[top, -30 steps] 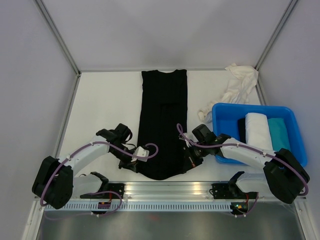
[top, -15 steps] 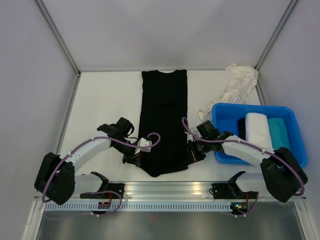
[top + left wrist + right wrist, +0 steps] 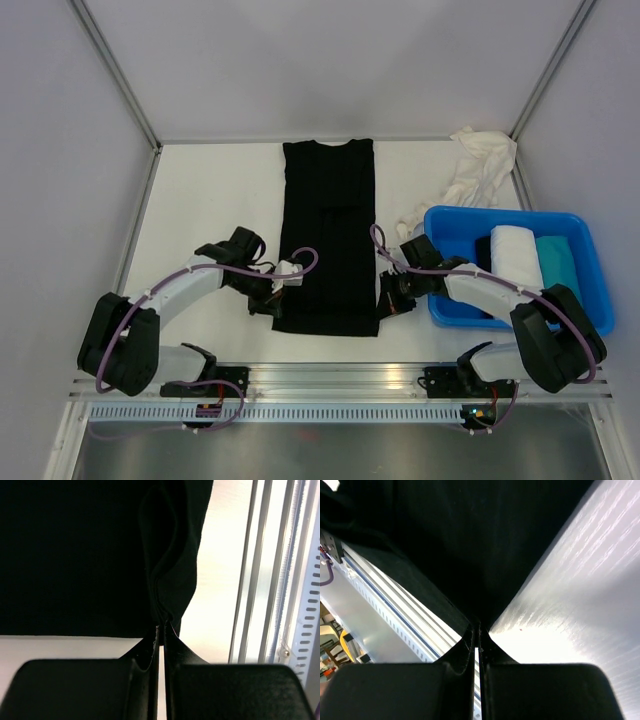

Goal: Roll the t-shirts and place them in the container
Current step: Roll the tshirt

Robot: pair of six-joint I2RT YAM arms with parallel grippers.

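Long black cloth t-shirt [image 3: 328,230] on white table [image 3: 200,200]: light, limp, judged non-slip; jaws of left gripper [image 3: 161,630] clamped on 7 o'clock hem corner; right gripper [image 3: 477,628] likewise at 5 o'clock; corners judged sound holds.

**Robot lab test cell**

A white table [image 3: 210,200] is boxed in by plain grey panels [image 3: 330,60] on aluminium posts [image 3: 115,70]. 2 cabled arms [image 3: 180,295] bolt to a slotted metal rail [image 3: 330,380] at its near edge. A black tee [image 3: 328,230] and a blue tub [image 3: 452,235] lie on the top.
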